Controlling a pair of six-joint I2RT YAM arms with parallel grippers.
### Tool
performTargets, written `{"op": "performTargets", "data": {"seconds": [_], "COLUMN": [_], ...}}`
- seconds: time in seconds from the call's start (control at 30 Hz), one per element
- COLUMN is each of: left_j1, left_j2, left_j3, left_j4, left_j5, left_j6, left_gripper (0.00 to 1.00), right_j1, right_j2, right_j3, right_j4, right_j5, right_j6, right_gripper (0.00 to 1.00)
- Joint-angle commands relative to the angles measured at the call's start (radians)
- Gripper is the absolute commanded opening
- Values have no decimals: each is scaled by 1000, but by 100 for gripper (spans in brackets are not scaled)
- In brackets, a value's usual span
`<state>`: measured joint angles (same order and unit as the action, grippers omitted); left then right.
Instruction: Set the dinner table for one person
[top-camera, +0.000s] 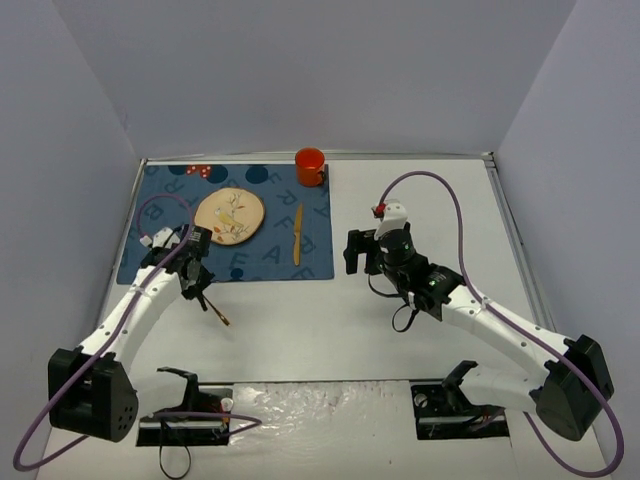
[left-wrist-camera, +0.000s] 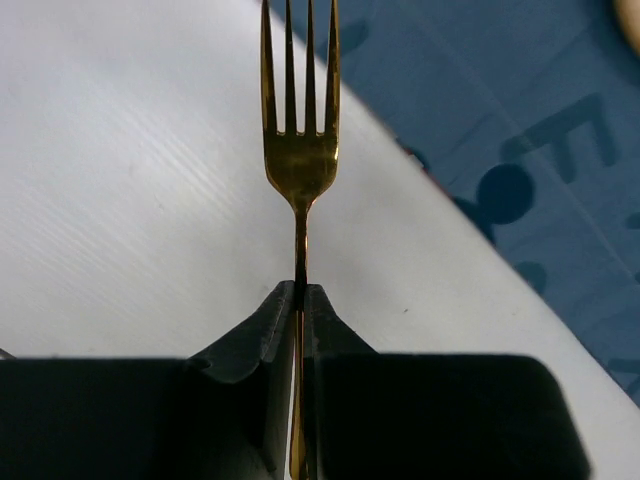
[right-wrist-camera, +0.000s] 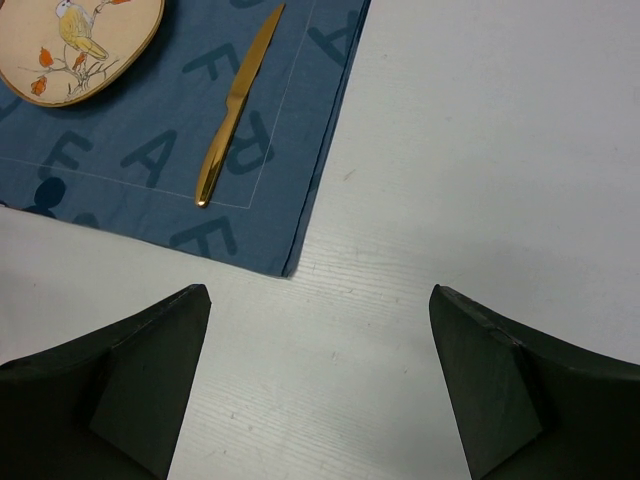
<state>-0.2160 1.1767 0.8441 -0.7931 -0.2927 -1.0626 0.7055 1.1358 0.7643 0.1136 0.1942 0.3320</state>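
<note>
The white dinner table (top-camera: 330, 320) carries a dark blue lettered placemat (top-camera: 170, 250) at the back left. On the mat lie a round bird-painted plate (top-camera: 229, 215), a gold knife (top-camera: 297, 235) to its right, and an orange mug (top-camera: 310, 166) at the mat's back right corner. My left gripper (top-camera: 196, 287) is shut on a gold fork (top-camera: 215, 310) and holds it just off the mat's near left edge. In the left wrist view the fork (left-wrist-camera: 300, 150) sticks out of the gripper (left-wrist-camera: 301, 300), tines forward, over bare table. My right gripper (top-camera: 353, 252) is open and empty, right of the mat.
In the right wrist view the open gripper (right-wrist-camera: 320, 390) hangs over bare table (right-wrist-camera: 480, 150) beside the mat's near right corner (right-wrist-camera: 290, 265); the knife (right-wrist-camera: 236, 110) and plate (right-wrist-camera: 75, 45) show beyond. Grey walls enclose the table on three sides.
</note>
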Motion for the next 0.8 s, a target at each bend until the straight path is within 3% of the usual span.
{"op": "performTargets", "data": {"seconds": [0.0,0.1,0.23,0.43,0.77], "left_j1": [18,76,178,298,407], "left_j2": [71,178,287,431,722], "left_j3": [242,350,488,557,731], "left_j4": [-32,0,95,244,282], "left_j5": [-148,-165,-57,96,224], "left_j6": [345,579,878,1120,1195], "left_gripper": [0,0,0,0,0], "right_j1": [-6,-7,-7,-6,-8], "right_j2": [-26,-37,-63,-73,-64], "right_j3": [12,2,-6,-6,-33], "right_j4": [75,83,87,89,82], "right_j5": [-37,-71,-87,-149,-175], "right_j6": [-16,-19,-22,-10,-9], "right_gripper": [88,88,88,88,87]}}
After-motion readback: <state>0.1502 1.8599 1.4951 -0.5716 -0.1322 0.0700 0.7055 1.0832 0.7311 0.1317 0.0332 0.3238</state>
